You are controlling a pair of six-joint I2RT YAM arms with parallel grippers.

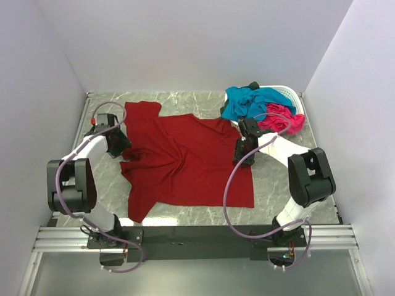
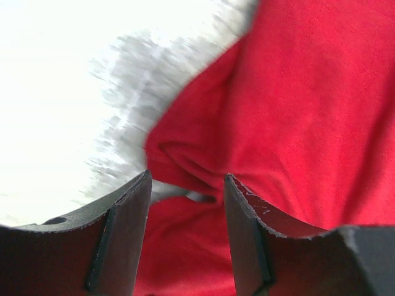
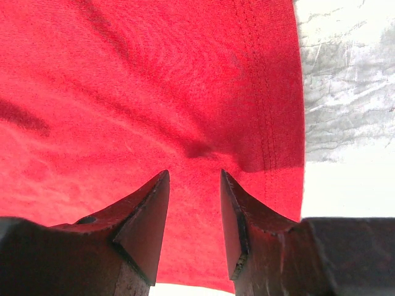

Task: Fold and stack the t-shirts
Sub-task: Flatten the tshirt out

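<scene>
The left gripper (image 1: 121, 145) is hanging low over the left edge of the dark red t-shirt (image 1: 185, 160), which is lying spread but rumpled across the marbled table (image 1: 281, 185). Its jaws are standing apart around a raised fold of cloth, and nothing looks pinched. I'd guess it is lining up to catch that edge for a fold.

The right gripper (image 1: 242, 158) is bearing down near the shirt's opposite edge, just inside the stitched hem. Its jaws are parted too, with a small pucker just ahead of the tips, probably so both sides can be lifted together.

Farther right, the teal-blue t-shirt (image 1: 247, 102) and the hot pink t-shirt (image 1: 287, 121) are sitting bundled in the white latticed basket (image 1: 294, 96).

The left wrist view is glaring white and smeared over the table, so I cannot tell whether either gripper's tips are actually touching cloth. The right arm is hiding part of the basket.
</scene>
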